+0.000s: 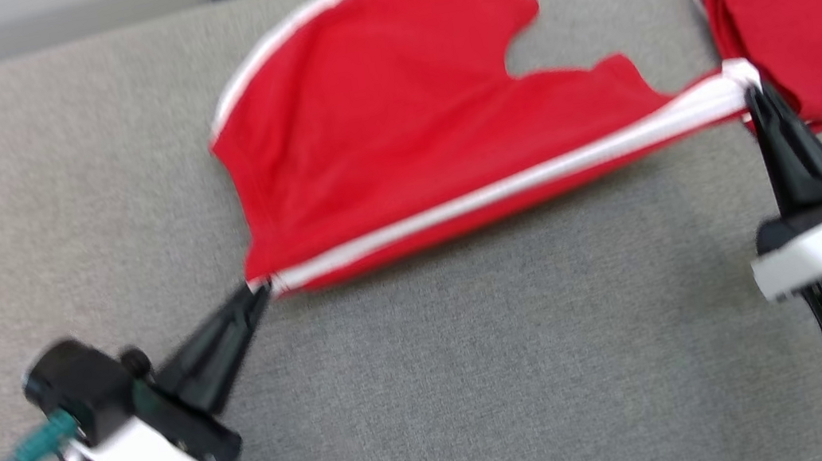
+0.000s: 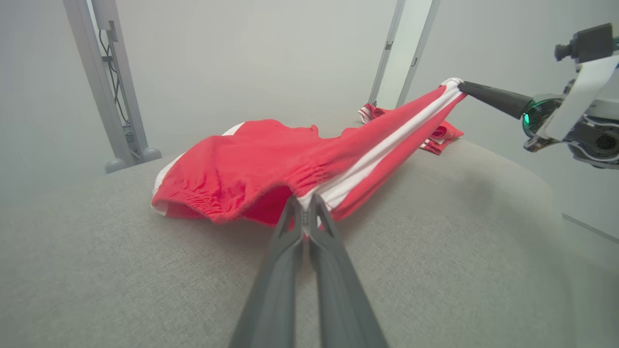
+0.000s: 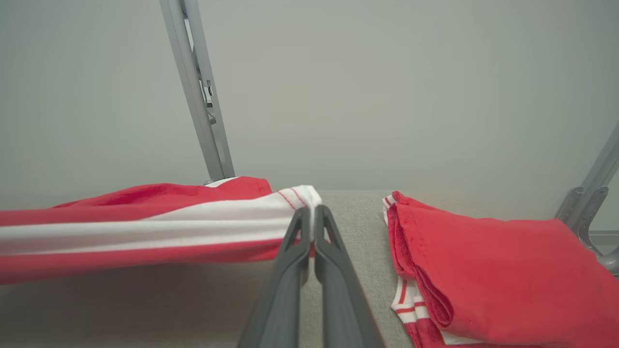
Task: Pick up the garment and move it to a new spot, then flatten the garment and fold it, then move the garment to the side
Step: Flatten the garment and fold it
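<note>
Red cloth garment with white side stripes (image 1: 380, 122) lies partly on the grey woven tabletop (image 1: 480, 381). Its striped edge is lifted taut between the left gripper (image 1: 258, 288) and right gripper (image 1: 749, 90), with both pairs of jaws pinching it. A folded red garment (image 1: 817, 29) lies just beside the right gripper.

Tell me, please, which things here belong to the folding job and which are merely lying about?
In the job: red garment with white stripe, held stretched; left pincer, shut on one end; right pincer, shut on the other.
Lying about: folded red garment; metal frame posts.
</note>
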Robot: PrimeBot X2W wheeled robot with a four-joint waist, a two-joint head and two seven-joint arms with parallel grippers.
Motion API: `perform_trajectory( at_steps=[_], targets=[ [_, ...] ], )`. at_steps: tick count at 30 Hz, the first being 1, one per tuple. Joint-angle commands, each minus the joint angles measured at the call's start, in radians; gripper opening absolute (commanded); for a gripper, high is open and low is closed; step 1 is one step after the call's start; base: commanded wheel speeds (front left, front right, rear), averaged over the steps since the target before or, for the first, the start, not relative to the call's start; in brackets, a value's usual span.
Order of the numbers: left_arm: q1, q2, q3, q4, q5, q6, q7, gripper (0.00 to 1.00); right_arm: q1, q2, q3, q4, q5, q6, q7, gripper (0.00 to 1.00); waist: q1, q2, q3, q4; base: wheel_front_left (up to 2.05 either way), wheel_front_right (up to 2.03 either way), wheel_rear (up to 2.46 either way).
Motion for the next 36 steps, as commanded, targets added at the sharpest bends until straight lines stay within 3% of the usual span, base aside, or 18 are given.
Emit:
perform_trajectory(
  at_steps=[1,11,18,27,36],
  targets=[
    [0.029,0.003,0.01,-0.003,0.021,0.009,-0.002,0.0,0.035,-0.021,-0.016,-0.01,0.005,-0.003,-0.004,0.0,0.0,0.0,-0.078,0.002,0.0,0.0,0.0],
    [0.202,0.023,0.0,-0.093,0.058,0.051,0.006,0.0,0.303,-0.043,-0.082,-0.212,0.008,-0.003,0.057,0.0,0.0,0.0,-0.179,0.023,0.0,0.0,0.0],
    [0.254,0.016,-0.023,-0.17,0.005,0.075,0.071,0.0,0.412,-0.015,-0.136,-0.362,0.013,-0.003,0.214,0.0,0.0,0.0,-0.196,0.035,0.0,0.0,0.0],
    [0.155,-0.08,-0.038,-0.099,-0.122,0.046,0.188,0.0,0.243,0.022,-0.154,-0.264,-0.052,-0.002,0.414,0.0,0.0,0.0,-0.138,0.073,0.0,0.0,0.0],
    [0.02,-0.196,0.007,0.033,-0.216,0.023,0.169,0.0,-0.074,0.004,-0.129,-0.01,-0.138,-0.002,0.398,0.0,0.0,0.0,-0.041,0.141,0.0,0.0,0.0]
  ],
)
